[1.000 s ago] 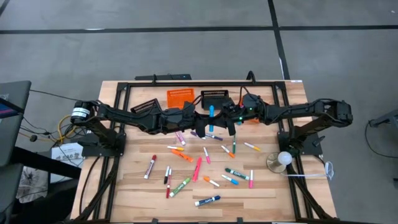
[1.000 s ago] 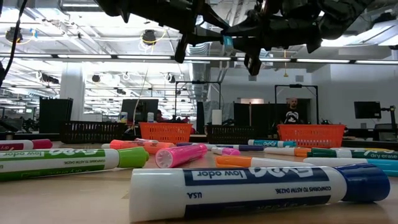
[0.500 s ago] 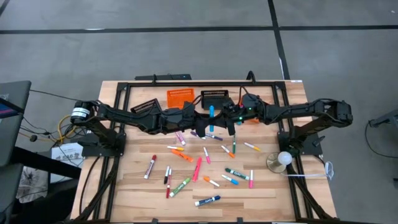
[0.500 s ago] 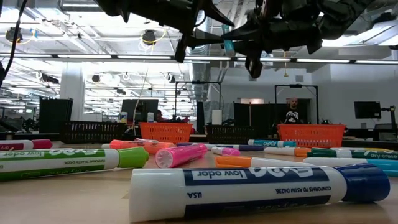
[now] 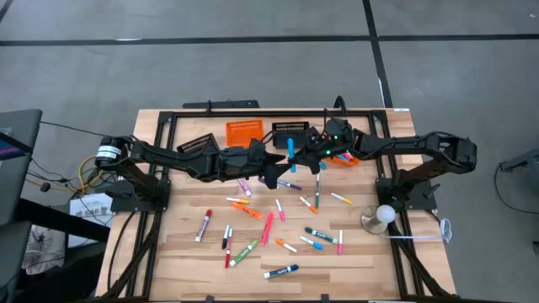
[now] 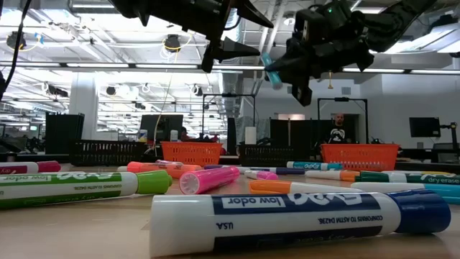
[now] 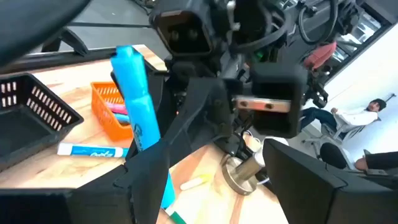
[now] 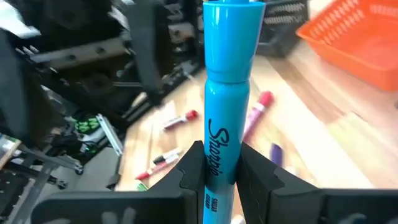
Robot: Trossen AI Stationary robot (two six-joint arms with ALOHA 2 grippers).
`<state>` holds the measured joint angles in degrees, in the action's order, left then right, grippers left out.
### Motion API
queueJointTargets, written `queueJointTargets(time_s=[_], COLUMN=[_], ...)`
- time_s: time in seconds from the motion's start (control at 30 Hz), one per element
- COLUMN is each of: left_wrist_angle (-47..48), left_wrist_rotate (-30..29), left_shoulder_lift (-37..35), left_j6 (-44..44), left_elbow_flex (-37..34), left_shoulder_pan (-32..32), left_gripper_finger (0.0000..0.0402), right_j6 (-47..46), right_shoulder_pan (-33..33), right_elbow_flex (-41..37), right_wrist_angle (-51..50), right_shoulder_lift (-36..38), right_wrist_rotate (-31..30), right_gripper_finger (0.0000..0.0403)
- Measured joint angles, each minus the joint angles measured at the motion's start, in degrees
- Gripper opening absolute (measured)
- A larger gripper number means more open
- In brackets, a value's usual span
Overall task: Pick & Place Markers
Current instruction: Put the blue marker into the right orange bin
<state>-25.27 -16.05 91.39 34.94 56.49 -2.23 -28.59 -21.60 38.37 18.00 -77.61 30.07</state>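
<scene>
the right gripper (image 8: 217,171) was clamped on a light blue marker (image 8: 225,93), raised just in front of the black basket (image 5: 292,131). the left gripper (image 5: 271,172) hung beside it, fingers spread, holding nothing.

One camera hangs overhead, looking straight down on the whole table (image 5: 194,261) and both arms. Another sits at tabletop level near the table's six o'clock edge, facing twelve o'clock across the markers (image 6: 287,216) lying close to its lens, toward the baskets and the room beyond. Each wrist camera rides close behind its own fingers: the left one faces three o'clock at the right arm, the right one faces nine o'clock. Both frame the blue marker (image 7: 138,93) up close, which the overhead view shows mid-table.
</scene>
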Motion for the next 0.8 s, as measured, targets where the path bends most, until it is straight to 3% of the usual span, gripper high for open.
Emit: queueJointTargets(time_s=[0.23,0.8], left_wrist_angle=[3.1,6.4], left_wrist_rotate=[0.0,-1.9], left_shoulder_lift=[0.0,0.0], left_j6=[0.0,0.0], left_elbow_flex=[0.0,0.0], left_shoulder_pan=[0.0,0.1], left_gripper_finger=[0.0258,0.0259], right_j6=[4.3,15.3], right_shoulder_pan=[-5.2,-13.8], right_elbow_flex=[0.0,0.0], right_wrist_angle=[-8.3,-35.3], right_shoulder_lift=[5.1,33.9], right_wrist_rotate=[1.4,-0.2], right_gripper_finger=[0.0054,0.0056])
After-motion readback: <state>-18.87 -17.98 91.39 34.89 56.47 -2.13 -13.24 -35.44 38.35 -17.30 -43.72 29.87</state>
